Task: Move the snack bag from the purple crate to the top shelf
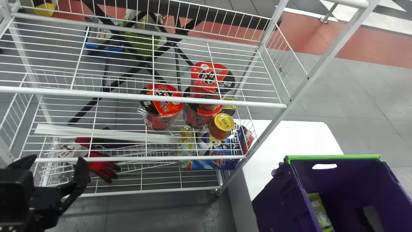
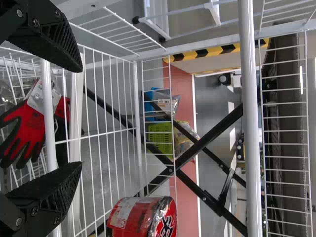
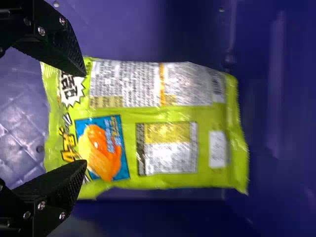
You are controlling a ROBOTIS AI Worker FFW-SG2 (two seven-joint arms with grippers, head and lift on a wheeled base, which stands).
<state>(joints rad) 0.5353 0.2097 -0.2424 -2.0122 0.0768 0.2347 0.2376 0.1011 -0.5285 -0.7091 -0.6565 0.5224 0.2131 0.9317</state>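
The green snack bag (image 1: 320, 212) lies inside the purple crate (image 1: 276, 199) at the lower right. A dark grey shape shows inside the crate, to the right of the bag. In the right wrist view, my right gripper (image 3: 85, 118) is open, its fingertips over one end of the snack bag (image 3: 197, 113), which shows its printed back. My left gripper (image 1: 56, 166) stands open before the rack's lower left; in the left wrist view the left gripper (image 2: 81, 117) holds nothing. The top shelf (image 1: 145, 96) is white wire.
Red noodle cups (image 1: 164, 119) and a yellow-lidded jar (image 1: 222, 125) stand below the top shelf. Red gloves (image 1: 103, 167) and packaged goods (image 1: 209, 148) lie lower. The rack's slanting post (image 1: 289, 106) rises between shelves and crate; a white table (image 1: 296, 138) is behind the crate.
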